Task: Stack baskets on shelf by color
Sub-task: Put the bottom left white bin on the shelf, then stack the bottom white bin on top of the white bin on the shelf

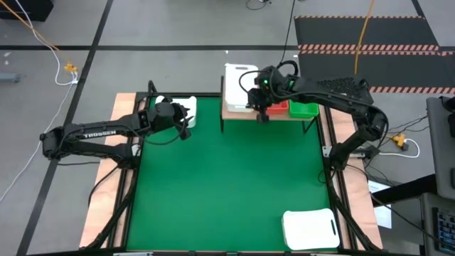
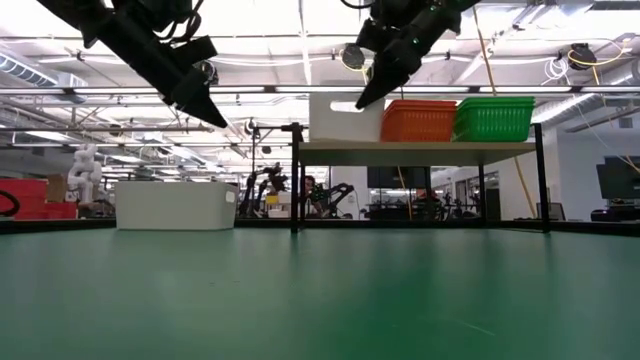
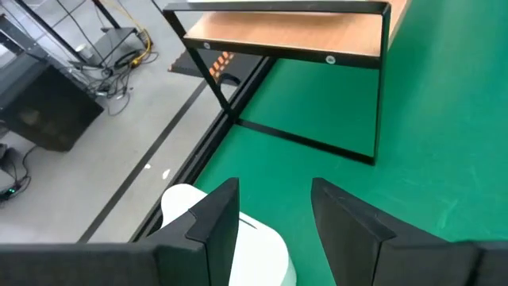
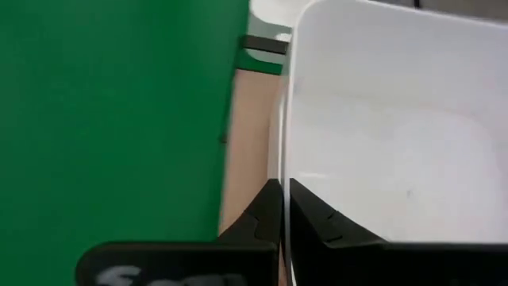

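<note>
A white basket (image 1: 239, 84), an orange-red one (image 1: 279, 107) and a green one (image 1: 304, 110) stand side by side on the wooden shelf (image 2: 420, 147) at the table's far edge. My right gripper (image 1: 260, 110) is shut on the white basket's wall (image 4: 381, 143). A second white basket (image 1: 182, 105) rests on the table at the far left. My left gripper (image 3: 274, 210) hangs open just above and in front of it, touching nothing. A third white basket (image 1: 309, 229) lies at the near right. My right gripper pinches the rim (image 4: 284, 171) of the white basket's near wall, close to its right corner. One finger (image 4: 313, 214) is inside the basket and the other outside. The fingers slant down from above and from the right. The basket sits upright on the shelf.
The shelf's black legs (image 3: 379, 95) stand on the green table. The middle of the green table (image 1: 234, 178) is bare. Cables and floor show beyond the table's edges.
</note>
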`<state>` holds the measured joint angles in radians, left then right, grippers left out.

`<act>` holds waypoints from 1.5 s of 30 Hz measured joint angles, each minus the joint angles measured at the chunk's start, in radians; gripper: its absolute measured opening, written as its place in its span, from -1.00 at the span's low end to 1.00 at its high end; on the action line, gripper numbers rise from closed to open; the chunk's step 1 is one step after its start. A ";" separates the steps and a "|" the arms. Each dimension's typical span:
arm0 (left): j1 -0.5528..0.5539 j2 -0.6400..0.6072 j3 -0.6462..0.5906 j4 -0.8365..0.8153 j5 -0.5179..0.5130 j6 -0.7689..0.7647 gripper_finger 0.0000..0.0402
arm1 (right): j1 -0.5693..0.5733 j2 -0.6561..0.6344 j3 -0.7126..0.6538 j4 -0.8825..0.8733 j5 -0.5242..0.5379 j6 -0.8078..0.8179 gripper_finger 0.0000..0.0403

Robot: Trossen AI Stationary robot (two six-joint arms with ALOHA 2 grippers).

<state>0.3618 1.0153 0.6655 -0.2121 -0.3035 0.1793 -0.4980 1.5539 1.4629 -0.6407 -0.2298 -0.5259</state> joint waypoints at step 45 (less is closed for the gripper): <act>-0.096 0.000 0.000 0.005 0.097 -0.118 -0.21 | 0.897 -0.259 -0.370 0.595 0.210 0.303 -0.93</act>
<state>0.2660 1.0153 0.6652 -0.2073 -0.2068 0.0614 0.3992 1.2948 1.0927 -0.0455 -0.0201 -0.2226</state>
